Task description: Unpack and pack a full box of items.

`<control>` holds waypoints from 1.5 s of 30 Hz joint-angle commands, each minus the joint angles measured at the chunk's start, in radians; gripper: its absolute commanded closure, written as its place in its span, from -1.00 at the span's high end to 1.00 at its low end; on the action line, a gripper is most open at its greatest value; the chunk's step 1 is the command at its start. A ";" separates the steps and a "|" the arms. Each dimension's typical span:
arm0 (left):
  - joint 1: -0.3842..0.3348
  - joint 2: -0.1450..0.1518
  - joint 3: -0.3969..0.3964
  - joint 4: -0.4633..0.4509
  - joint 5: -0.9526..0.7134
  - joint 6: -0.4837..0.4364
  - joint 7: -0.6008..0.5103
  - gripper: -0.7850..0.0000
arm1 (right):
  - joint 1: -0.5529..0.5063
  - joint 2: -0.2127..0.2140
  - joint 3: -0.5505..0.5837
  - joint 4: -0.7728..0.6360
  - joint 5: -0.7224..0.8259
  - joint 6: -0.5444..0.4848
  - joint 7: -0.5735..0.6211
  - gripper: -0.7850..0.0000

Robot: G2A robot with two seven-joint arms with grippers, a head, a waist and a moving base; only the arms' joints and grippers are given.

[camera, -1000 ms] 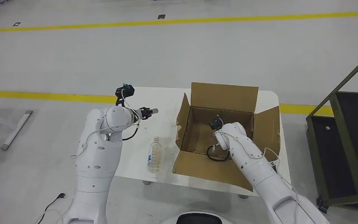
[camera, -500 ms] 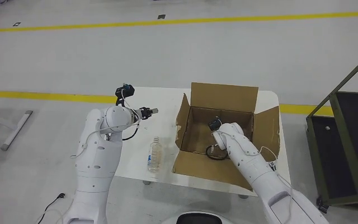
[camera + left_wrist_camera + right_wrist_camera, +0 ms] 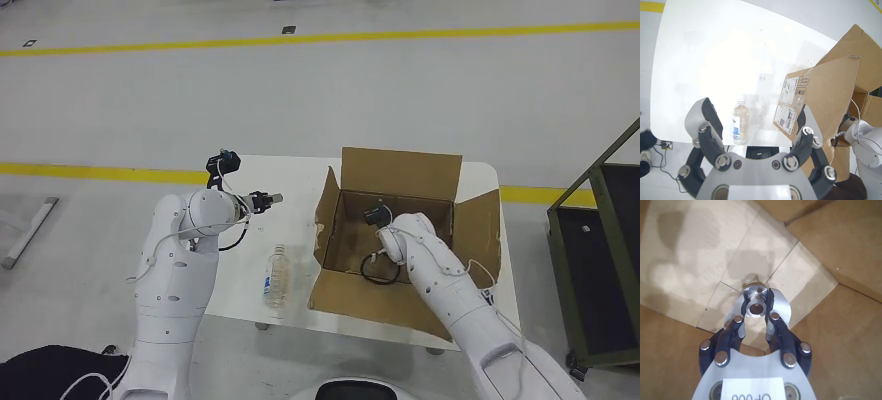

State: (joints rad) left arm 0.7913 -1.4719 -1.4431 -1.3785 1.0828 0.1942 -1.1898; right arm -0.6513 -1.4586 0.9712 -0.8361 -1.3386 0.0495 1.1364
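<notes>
An open cardboard box point(image 3: 400, 162) stands on the right half of the white table point(image 3: 290, 170). My right arm goes down into it. Inside, my right gripper point(image 3: 756, 303) is shut on a small shiny metal flanged fitting point(image 3: 755, 310), held just above the box's floor point(image 3: 696, 247). A clear plastic bottle point(image 3: 277, 275) lies on its side on the table, left of the box point(image 3: 829, 91). My left gripper point(image 3: 755, 108) hangs open and empty above the table, with the bottle point(image 3: 741, 123) below it. In the top view the left gripper point(image 3: 272, 199) is above the table's left part.
A black cable loop point(image 3: 375, 272) hangs from the right arm over the box's front wall. A dark metal frame cart point(image 3: 600, 260) stands on the floor right of the table. The box's flaps are open on all sides.
My right wrist has shifted a little to the left and toward the back inside the box. The left arm and the bottle have not moved.
</notes>
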 commanded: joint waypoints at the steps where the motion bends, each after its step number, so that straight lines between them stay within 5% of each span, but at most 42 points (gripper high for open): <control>1: 0.000 0.000 0.000 0.000 0.000 0.000 0.000 1.00 | -0.014 0.005 0.019 -0.030 0.020 -0.022 -0.015 -1.00; 8: 0.000 0.000 0.000 0.000 0.000 0.000 0.000 1.00 | -0.053 0.028 0.110 -0.163 0.088 -0.060 -0.040 -1.00; 20: 0.000 0.000 0.000 0.000 0.000 0.000 0.000 1.00 | -0.349 0.117 0.487 -0.830 0.202 -0.180 -0.005 -1.00; 35: 0.000 0.000 0.000 0.000 0.000 0.000 0.000 1.00 | -0.400 0.126 0.504 -0.804 0.216 -0.214 0.009 -1.00; 45: 0.000 0.000 0.000 0.000 0.000 0.000 0.000 1.00 | -0.412 0.142 0.642 -1.023 0.275 -0.199 -0.233 -1.00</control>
State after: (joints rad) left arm 0.7913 -1.4719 -1.4431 -1.3785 1.0828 0.1942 -1.1898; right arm -1.0611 -1.3188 1.5888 -1.8309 -1.0733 -0.1503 0.9183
